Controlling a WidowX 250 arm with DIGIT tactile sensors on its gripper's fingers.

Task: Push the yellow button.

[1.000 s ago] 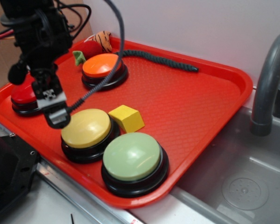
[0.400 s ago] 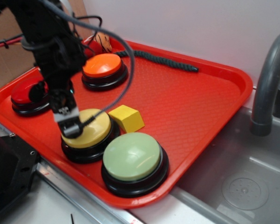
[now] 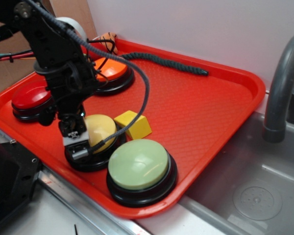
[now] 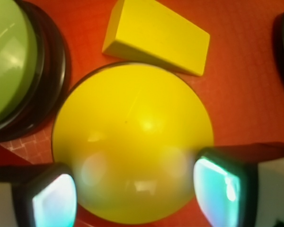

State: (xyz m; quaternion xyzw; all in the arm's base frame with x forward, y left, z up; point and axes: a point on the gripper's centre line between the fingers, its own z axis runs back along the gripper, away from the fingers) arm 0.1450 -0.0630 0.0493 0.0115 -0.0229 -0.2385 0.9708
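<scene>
Mustard-yellow round domed button point(image 4: 132, 142) sits near red plastic tray's point(image 3: 210, 98) front edge | black gripper point(image 3: 78, 144) spread open, fingers point(image 4: 52, 201) straddling dome | small yellow wedge block point(image 3: 133, 124) just beside button

Place: toy kitchen sink set-up, robot test bench.
Right: grey faucet point(image 3: 284, 88) over a steel sink basin point(image 3: 245, 191).
Left: red plastic tray point(image 3: 206, 107) on the counter.
Far: plain white wall point(image 3: 196, 29).
</scene>
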